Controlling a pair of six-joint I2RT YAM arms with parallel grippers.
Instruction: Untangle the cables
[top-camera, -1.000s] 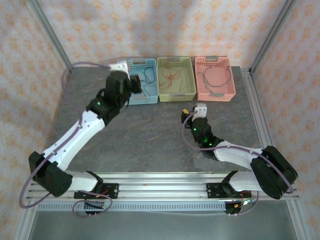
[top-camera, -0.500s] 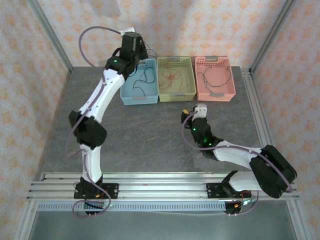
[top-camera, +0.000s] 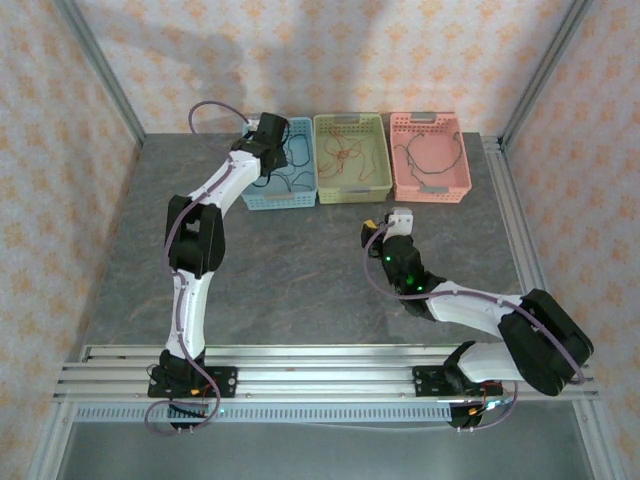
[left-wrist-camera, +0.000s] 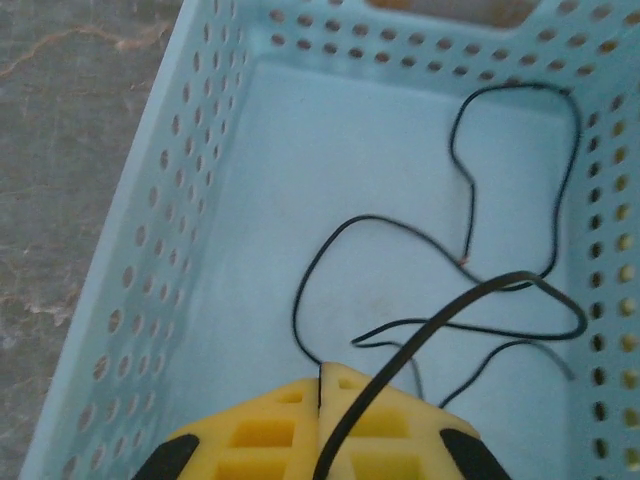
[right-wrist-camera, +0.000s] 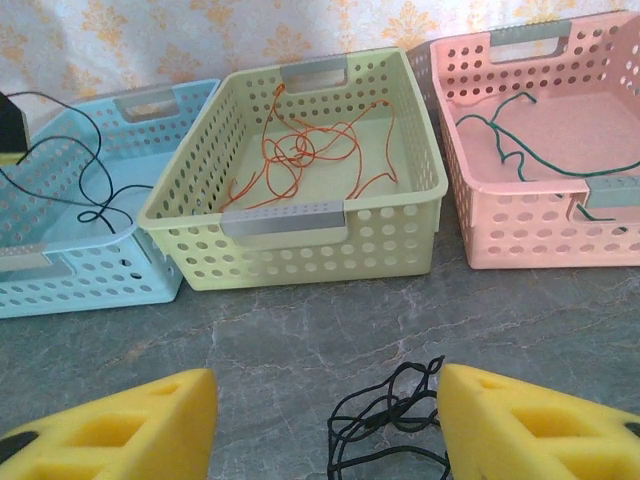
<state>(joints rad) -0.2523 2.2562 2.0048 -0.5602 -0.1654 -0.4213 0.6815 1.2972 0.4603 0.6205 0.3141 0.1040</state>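
Note:
My left gripper (left-wrist-camera: 322, 368) hangs low over the blue basket (left-wrist-camera: 150, 250), its yellow pads pressed together with only a thin seam. A thin black cable (left-wrist-camera: 370, 217) runs into that seam and loops over the basket floor, and a nearer strand (left-wrist-camera: 450, 308) crosses the right pad. From above, the left gripper (top-camera: 275, 130) sits over the blue basket (top-camera: 290, 198). My right gripper (right-wrist-camera: 325, 400) stands open low over the table, with a small black cable tangle (right-wrist-camera: 385, 425) on the table between its fingers, close to the right one. The right gripper (top-camera: 372, 226) is at mid-table.
A yellow-green basket (right-wrist-camera: 290, 250) holds a red-orange cable (right-wrist-camera: 300, 155), and a pink basket (right-wrist-camera: 520, 230) holds a green cable (right-wrist-camera: 510, 150). The three baskets line the table's far edge. Grey table (top-camera: 280, 270) lies in front of them.
The left arm swung up and back over the blue basket, then dropped its gripper down towards it with the black cable. The right arm has stayed put.

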